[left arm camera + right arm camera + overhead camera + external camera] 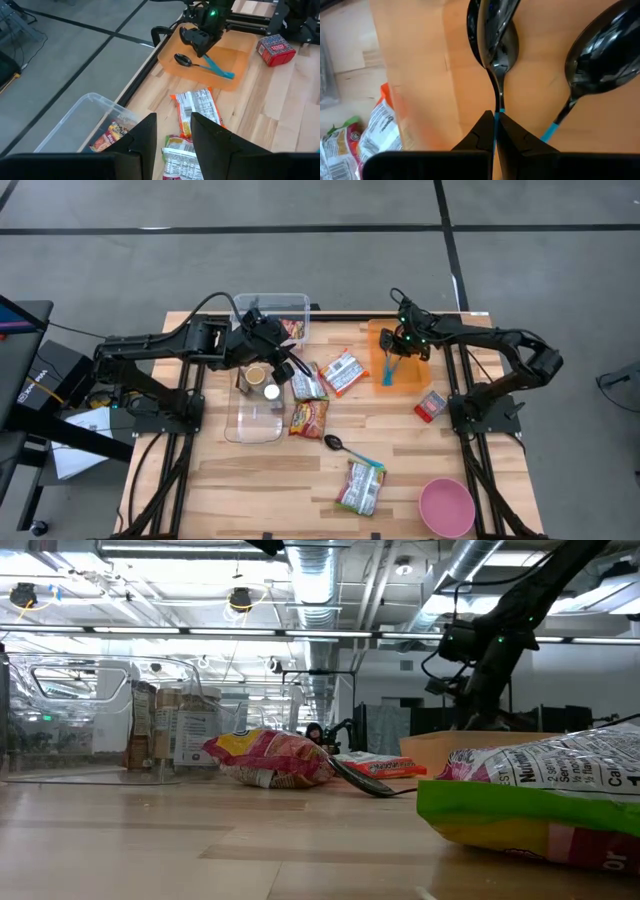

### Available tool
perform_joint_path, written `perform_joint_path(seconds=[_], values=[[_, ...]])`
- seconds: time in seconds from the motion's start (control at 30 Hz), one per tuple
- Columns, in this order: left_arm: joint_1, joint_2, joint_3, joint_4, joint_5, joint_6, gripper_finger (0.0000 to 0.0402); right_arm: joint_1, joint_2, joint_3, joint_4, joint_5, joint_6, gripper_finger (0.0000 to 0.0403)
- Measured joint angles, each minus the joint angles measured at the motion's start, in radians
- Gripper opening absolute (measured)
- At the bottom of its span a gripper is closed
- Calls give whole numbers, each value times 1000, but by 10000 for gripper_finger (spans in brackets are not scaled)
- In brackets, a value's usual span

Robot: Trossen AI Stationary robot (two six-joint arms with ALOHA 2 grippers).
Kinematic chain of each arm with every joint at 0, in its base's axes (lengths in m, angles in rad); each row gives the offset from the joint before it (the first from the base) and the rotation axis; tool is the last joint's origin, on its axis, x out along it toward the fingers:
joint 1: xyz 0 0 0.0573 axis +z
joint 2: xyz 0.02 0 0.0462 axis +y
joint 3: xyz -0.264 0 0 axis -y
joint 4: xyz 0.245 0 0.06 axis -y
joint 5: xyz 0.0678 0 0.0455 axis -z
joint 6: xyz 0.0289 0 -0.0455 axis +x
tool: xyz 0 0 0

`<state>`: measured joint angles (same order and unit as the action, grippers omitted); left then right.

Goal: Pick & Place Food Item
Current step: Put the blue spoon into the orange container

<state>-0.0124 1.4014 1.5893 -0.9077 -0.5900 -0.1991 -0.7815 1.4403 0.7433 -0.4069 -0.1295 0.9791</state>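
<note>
My right gripper (495,117) hangs over the orange tray (408,378) at the table's far right, shut on a dark spoon (495,30) with a blue handle. A second such spoon (600,65) lies on the tray beside it. My left gripper (172,127) stands open in the air near the far left, with nothing between its fingers. It is above food packets (342,372) lying on the table beside a clear bin (262,304). The bin holds one snack bag (112,135). My right gripper pinches the spoon's thin handle (496,111) between its two fingers, where the black stem turns blue. The fingers come from above, slanting down, and lie along the spoon. The bowl points away from them toward the tray; whether it touches the tray, I cannot tell.
More packets lie mid-table (308,417) and near the front (362,485). Two jars stand in a second clear bin (252,425). A loose spoon (335,443), a red box (430,406) and a pink bowl (446,507) are also on the table.
</note>
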Motion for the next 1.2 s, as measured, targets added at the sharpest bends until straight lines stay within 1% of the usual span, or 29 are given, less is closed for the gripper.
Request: perform_joint_path(seconds=[0.17, 0.23, 0.5, 0.67, 0.8, 1.07, 1.2], values=[[0, 0, 0, 0, 0, 0, 112, 0, 0, 0, -4, 0, -10, 2], [0, 0, 0, 0, 0, -1, 112, 0, 0, 0, -4, 0, -10, 9], [0, 0, 0, 0, 0, -22, 112, 0, 0, 0, -1, -1, -11, 75], [0, 0, 0, 0, 0, -45, 112, 0, -34, 0, 27, 0, -18, 94], [0, 0, 0, 0, 0, -45, 112, 0, -107, 1, 66, 0, -22, 97], [0, 0, 0, 0, 0, -43, 112, 17, -321, 1, 101, -7, -129, 97], [0, 0, 0, 0, 1, 3, 112, 61, -418, 1, 110, -69, -239, 98]])
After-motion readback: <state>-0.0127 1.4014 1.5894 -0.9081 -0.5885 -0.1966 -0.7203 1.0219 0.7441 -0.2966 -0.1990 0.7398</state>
